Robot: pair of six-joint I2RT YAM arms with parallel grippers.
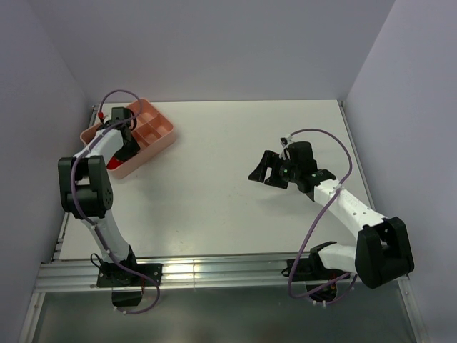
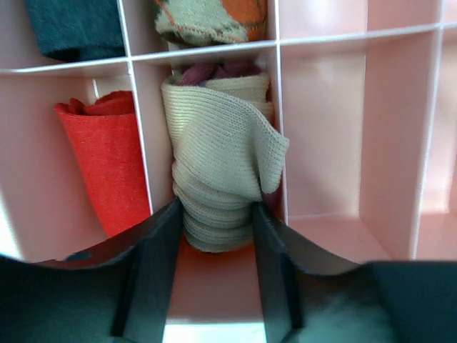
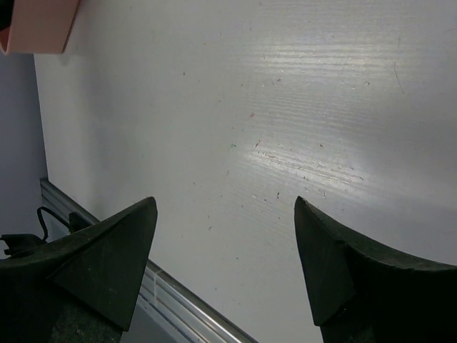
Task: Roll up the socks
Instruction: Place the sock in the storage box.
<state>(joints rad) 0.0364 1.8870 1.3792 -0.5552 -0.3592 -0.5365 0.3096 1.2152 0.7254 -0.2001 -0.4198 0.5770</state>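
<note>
A rolled tan sock [image 2: 221,171] with a dark red part at its top stands in a middle compartment of the pink divided tray [image 2: 321,128]. The argyle sock [image 2: 211,20] is bundled in the compartment just beyond it. My left gripper [image 2: 214,214] reaches into the tray [image 1: 161,128], its jaws partly open. Its two fingers flank the lower end of the tan roll and touch its sides. My right gripper [image 1: 265,171] hovers over the bare table at the right. It is wide open [image 3: 225,201] with nothing between its fingers.
A plain red bundle [image 2: 107,164] fills the compartment left of the tan roll, and a dark bundle [image 2: 75,28] sits in the far left one. The compartments to the right hold nothing. The tray stands at the table's back left corner, by the wall.
</note>
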